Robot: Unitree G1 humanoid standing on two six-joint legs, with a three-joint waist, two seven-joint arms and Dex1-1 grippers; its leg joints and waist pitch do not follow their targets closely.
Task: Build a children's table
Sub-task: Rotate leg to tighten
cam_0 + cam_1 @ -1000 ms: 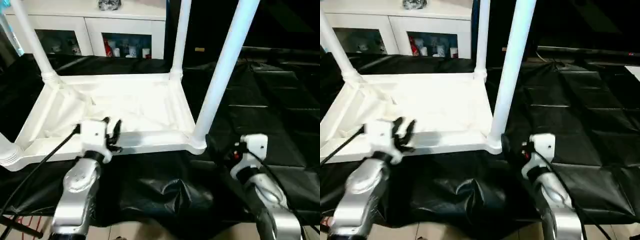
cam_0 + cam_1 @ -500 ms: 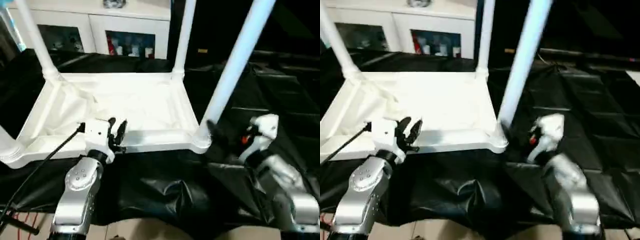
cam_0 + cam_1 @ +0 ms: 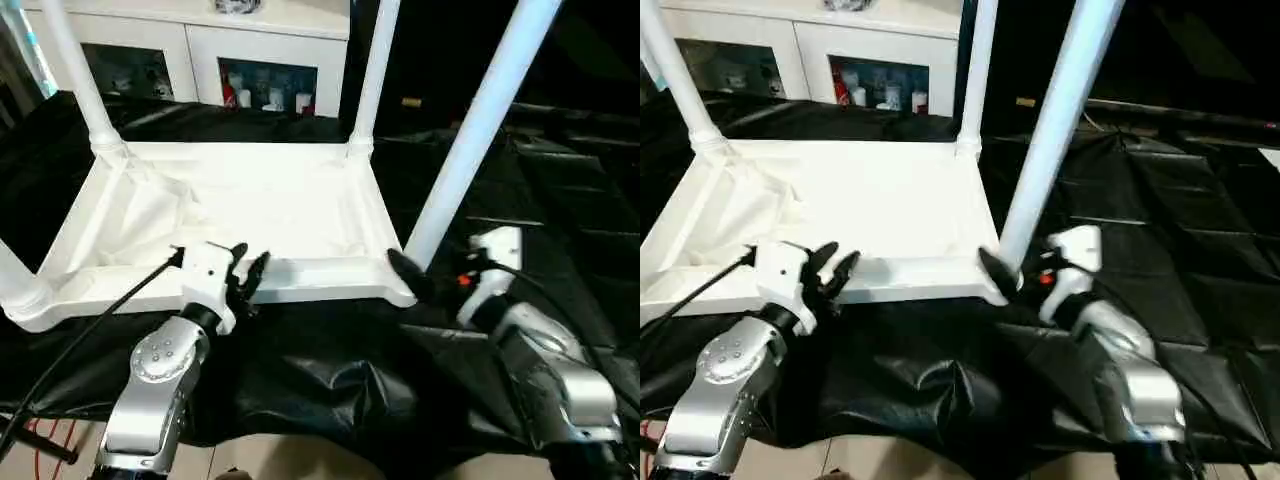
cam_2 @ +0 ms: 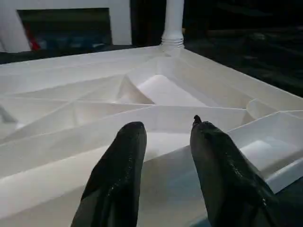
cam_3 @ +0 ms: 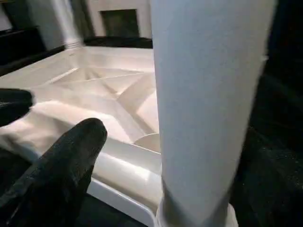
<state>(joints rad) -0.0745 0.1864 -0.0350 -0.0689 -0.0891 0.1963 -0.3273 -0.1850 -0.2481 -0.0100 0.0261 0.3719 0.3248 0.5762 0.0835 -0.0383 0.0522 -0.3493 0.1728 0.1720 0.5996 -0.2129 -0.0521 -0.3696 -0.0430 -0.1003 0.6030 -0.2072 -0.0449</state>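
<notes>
The children's table lies upside down on black cloth, its white ribbed tabletop (image 3: 270,200) facing up. White tube legs stand in its corner sockets: the far left leg (image 3: 80,80), the far right leg (image 3: 375,70), the near right leg (image 3: 470,130) and a near left leg (image 3: 10,280) at the picture's edge. My left gripper (image 3: 245,275) hovers open at the tabletop's near rim, both fingers (image 4: 118,179) apart with nothing between them. My right gripper (image 3: 415,264) is open wide at the base of the near right leg (image 5: 208,94). One finger (image 5: 61,175) reaches past the leg on its near side; the other is hidden.
A white glass-door cabinet (image 3: 200,50) stands behind the table. Wrinkled black cloth (image 3: 330,370) covers the surface around the tabletop. A black cable (image 3: 90,330) trails from my left wrist, and red cable (image 3: 40,440) lies at the lower left.
My right gripper has swung left to the near right leg, its finger now beside the leg's base. The left gripper stays at the near rim. The camera has shifted slightly.
</notes>
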